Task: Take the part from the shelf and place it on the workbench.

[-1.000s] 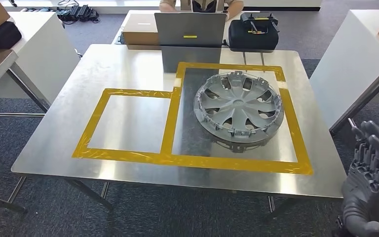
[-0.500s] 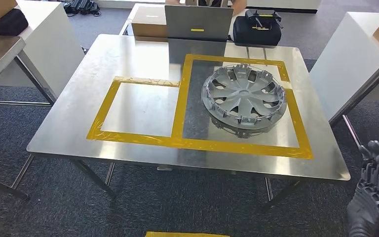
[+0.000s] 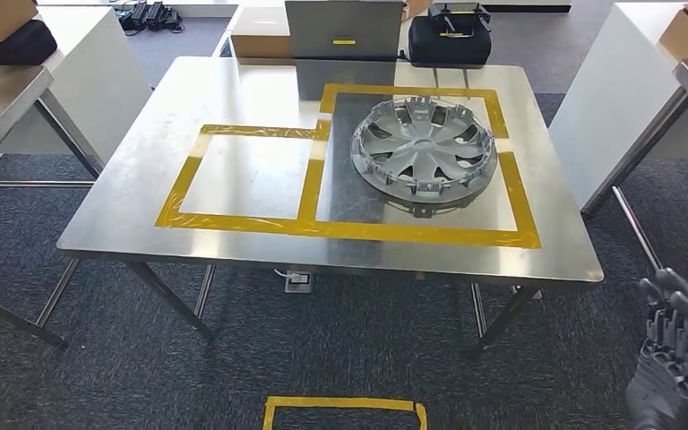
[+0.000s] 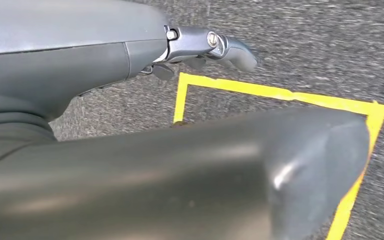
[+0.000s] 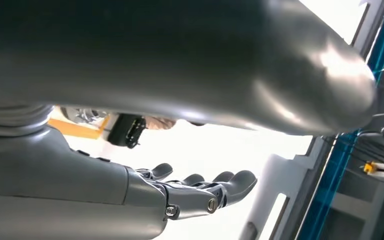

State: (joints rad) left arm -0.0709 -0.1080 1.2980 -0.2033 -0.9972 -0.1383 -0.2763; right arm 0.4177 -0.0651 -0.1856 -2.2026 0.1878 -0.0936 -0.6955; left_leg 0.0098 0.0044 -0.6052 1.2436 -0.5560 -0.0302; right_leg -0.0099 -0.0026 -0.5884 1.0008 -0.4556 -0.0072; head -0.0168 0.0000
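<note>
The part, a grey plastic hubcap (image 3: 424, 143), lies flat on the steel workbench (image 3: 251, 98), inside the larger yellow-taped rectangle (image 3: 512, 193). My right hand (image 3: 672, 363) is held up at the right, off the bench's near right corner, fingers apart and holding nothing. The right wrist view shows the same hand (image 5: 180, 192) with straight, spread fingers. In the left wrist view my left hand (image 4: 105, 65) hangs over the carpet with its fingers (image 4: 220, 44) stretched out and nothing in them.
A smaller yellow-taped rectangle (image 3: 188, 179) marks the bench's left half. A cardboard box (image 3: 258, 40), a grey upright panel (image 3: 342, 31) and a black case (image 3: 448, 45) stand behind the bench. Side tables flank it left (image 3: 0, 98) and right (image 3: 627, 72). Yellow tape (image 3: 340, 405) marks the carpet.
The whole picture has shifted: the camera has drawn back, so the bench looks smaller and farther, and floor tape has come into view. The hubcap stays put; my right hand has sunk lower.
</note>
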